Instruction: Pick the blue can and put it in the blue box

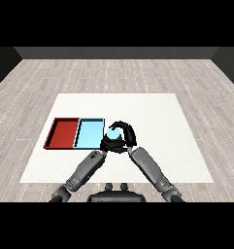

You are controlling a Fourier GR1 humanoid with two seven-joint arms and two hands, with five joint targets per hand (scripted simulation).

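Note:
The blue can (113,135) shows as a light blue patch just right of the blue tray (89,133), near that tray's right edge. My right hand (126,136) is curled round the can, fingers arching over its top. My left hand (107,144) sits close against the can's lower left side, at the blue tray's front right corner. Most of the can is hidden by the two hands. I cannot tell whether the can rests on the table or is lifted.
The red tray (62,133) lies directly left of the blue tray, sharing a wall with it. Both trays sit on the left half of the white table (157,126). Wooden floor surrounds the table.

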